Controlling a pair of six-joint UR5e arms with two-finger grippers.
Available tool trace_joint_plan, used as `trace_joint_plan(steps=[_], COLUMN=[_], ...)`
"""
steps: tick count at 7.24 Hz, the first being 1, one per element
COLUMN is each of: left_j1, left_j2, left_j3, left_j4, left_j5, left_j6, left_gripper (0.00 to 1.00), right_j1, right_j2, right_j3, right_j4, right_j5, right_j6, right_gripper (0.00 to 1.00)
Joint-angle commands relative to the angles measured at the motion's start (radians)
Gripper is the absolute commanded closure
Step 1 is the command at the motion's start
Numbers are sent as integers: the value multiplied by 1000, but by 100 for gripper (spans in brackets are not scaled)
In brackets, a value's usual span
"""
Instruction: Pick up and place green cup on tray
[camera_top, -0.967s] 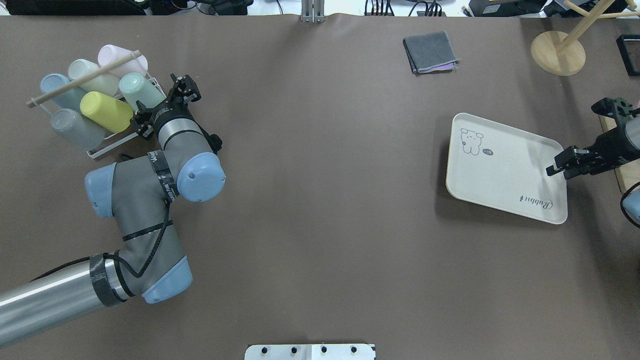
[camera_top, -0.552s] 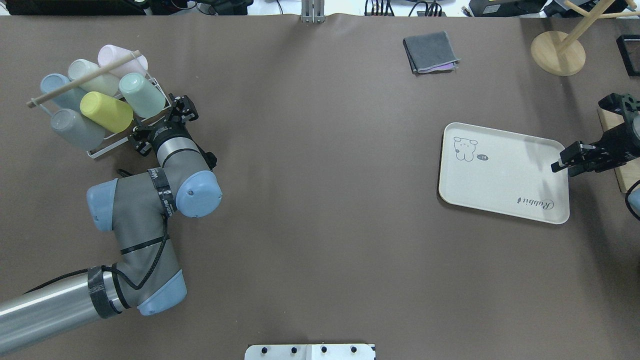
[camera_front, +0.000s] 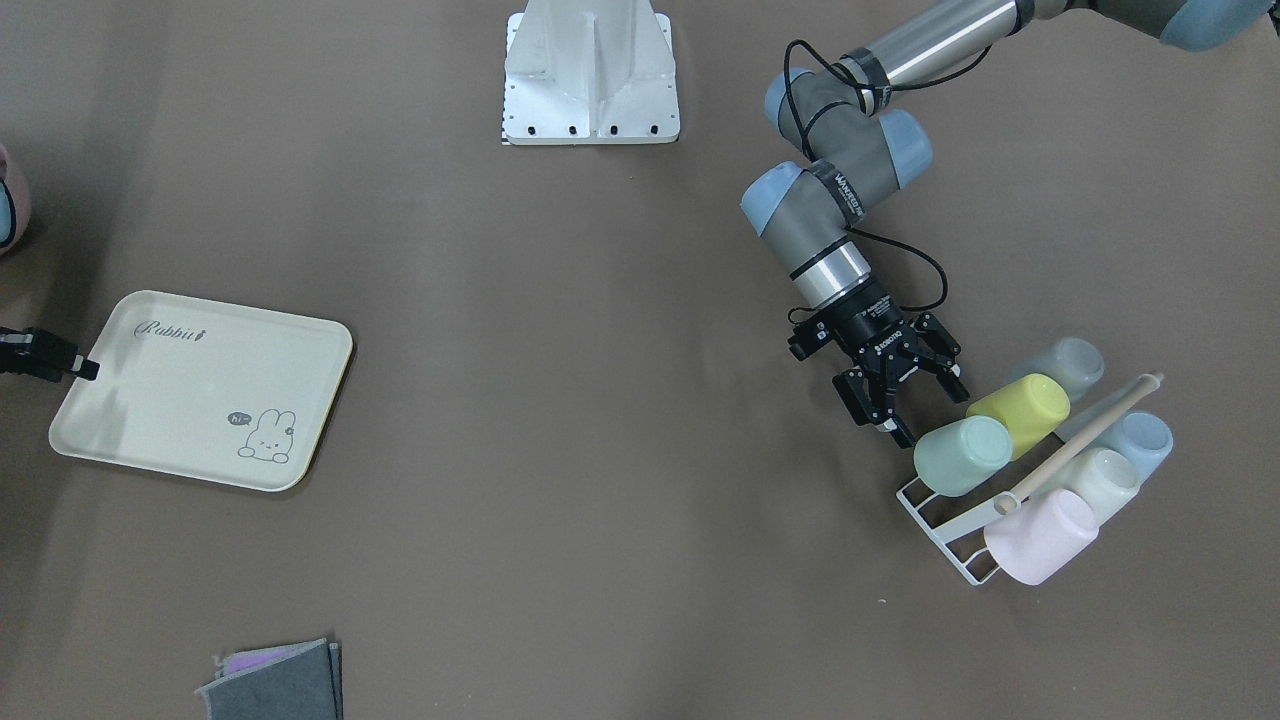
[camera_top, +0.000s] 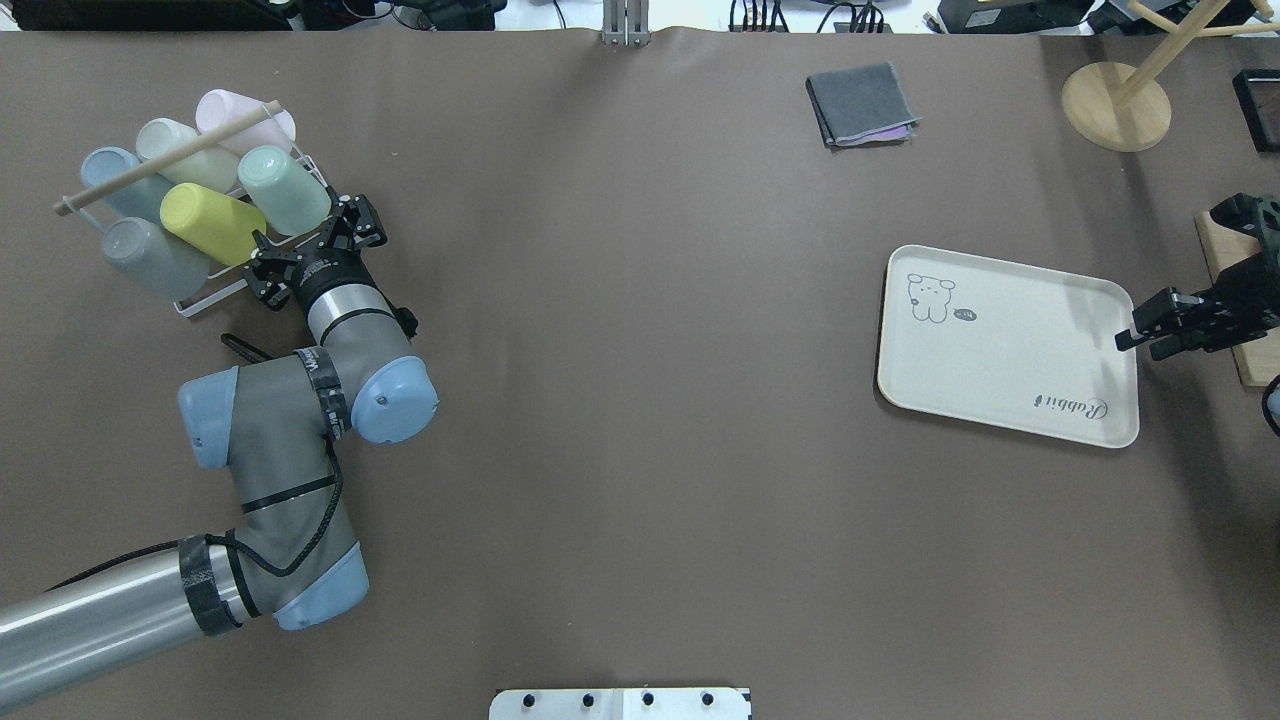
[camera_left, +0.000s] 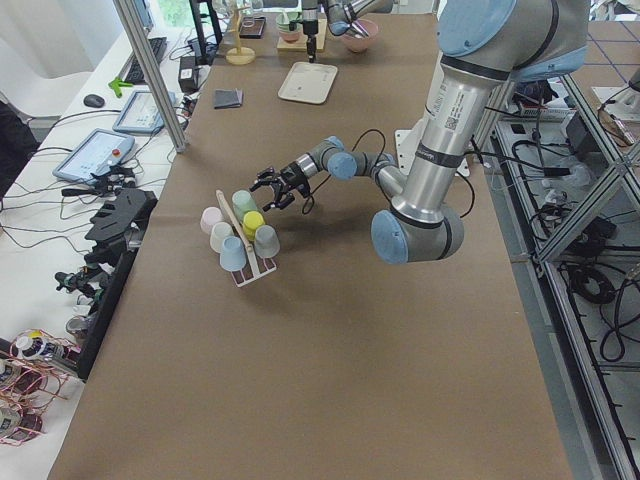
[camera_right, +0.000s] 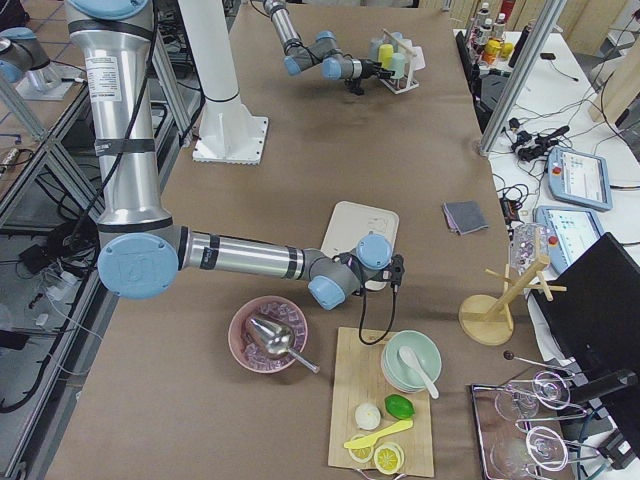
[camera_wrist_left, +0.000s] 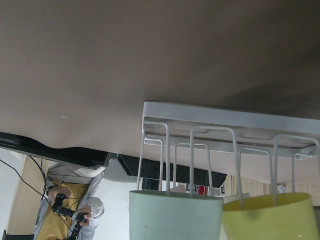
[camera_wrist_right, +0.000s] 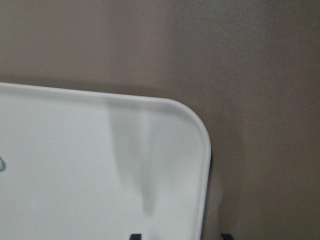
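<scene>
The green cup (camera_top: 285, 190) stands upside down on a white wire rack (camera_top: 212, 291), next to a yellow cup (camera_top: 212, 222). It also shows in the front view (camera_front: 962, 455) and the left wrist view (camera_wrist_left: 175, 217). My left gripper (camera_top: 308, 236) is open and empty, its jaws just short of the green and yellow cups. The tray (camera_top: 1000, 340) lies flat on the table at the right (camera_front: 190, 400). My right gripper (camera_top: 1135, 335) is open and empty just off the tray's right edge; its fingertips show at the bottom of the right wrist view (camera_wrist_right: 179, 236).
The rack holds several more pale cups under a wooden bar (camera_top: 165, 160). A folded grey cloth (camera_top: 860, 103) and a round wooden stand (camera_top: 1115, 105) are at the far side. A wooden board (camera_top: 1255, 340) lies under the right arm.
The tray, tilted and lifted one second ago, now lies flat. My right gripper is still open and has barely moved. My left gripper has moved closer to the cups.
</scene>
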Motion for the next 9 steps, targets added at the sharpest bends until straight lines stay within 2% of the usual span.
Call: trace_joint_plan(steps=[1, 2, 4, 5, 8, 9], left_j1=[0, 0, -5, -6, -23, -25], left_j2=[-15, -15, -16, -19, -35, -36], left_j3=[53, 55, 67, 78, 83, 99], left_j4=[-5, -6, -3, -6, -9, -13], left_j5=[53, 53, 56, 56, 69, 90], left_j6=[-2, 0, 6, 24, 62, 61], left_gripper=[1, 1, 1, 1, 1, 1], right_j1=[-22, -41, -47, -47, -41, -35], right_j2=[-11, -2, 4, 4, 2, 2], right_j3=[-10, -12, -6, -1, 4, 14], right_j4=[1, -1, -1, -1, -1, -1], right_j5=[-40, -47, -41, -39, -35, -32], right_j6=[-4, -1, 10, 10, 12, 12], right_gripper=[41, 52, 81, 90, 100, 100])
